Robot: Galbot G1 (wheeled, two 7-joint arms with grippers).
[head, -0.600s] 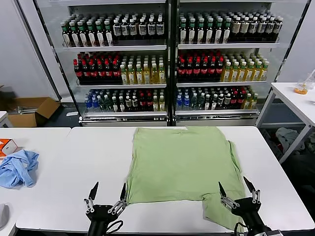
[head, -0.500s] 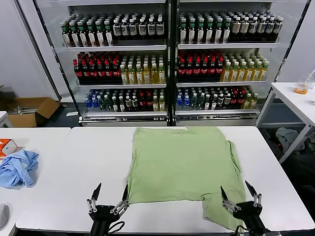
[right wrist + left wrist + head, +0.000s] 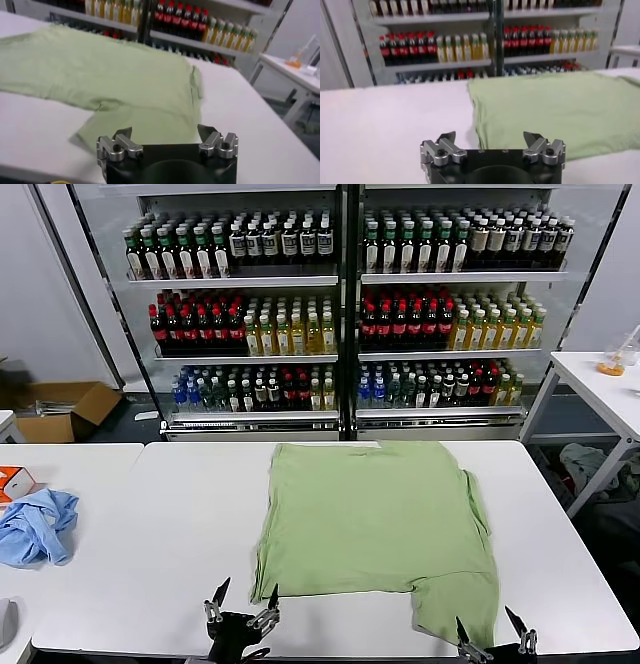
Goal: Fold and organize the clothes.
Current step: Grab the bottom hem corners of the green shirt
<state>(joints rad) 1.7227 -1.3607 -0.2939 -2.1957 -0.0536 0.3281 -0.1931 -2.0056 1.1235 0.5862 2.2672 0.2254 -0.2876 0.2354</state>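
The clothes, a light green shirt (image 3: 375, 524), lie spread flat on the white table (image 3: 160, 524), with one sleeve flap reaching the near edge at the right. My left gripper (image 3: 247, 596) hangs open at the near table edge, just short of the shirt's near left corner. In the left wrist view that gripper (image 3: 489, 137) is empty and the shirt (image 3: 555, 110) lies ahead of it. My right gripper (image 3: 487, 629) is open at the bottom edge of the head view, by the sleeve flap. In the right wrist view it (image 3: 164, 131) holds nothing, with the shirt (image 3: 110, 75) spread beyond it.
A crumpled light blue cloth (image 3: 38, 524) and an orange box (image 3: 12, 482) lie on the left table. Glass-fronted shelves of bottles (image 3: 340, 314) stand behind the table. Another white table (image 3: 605, 384) is at the far right, and a cardboard box (image 3: 65, 409) sits on the floor.
Both grippers have come down toward the table top and sit lower in the head view. The left one also shifted right. The shirt has not moved.
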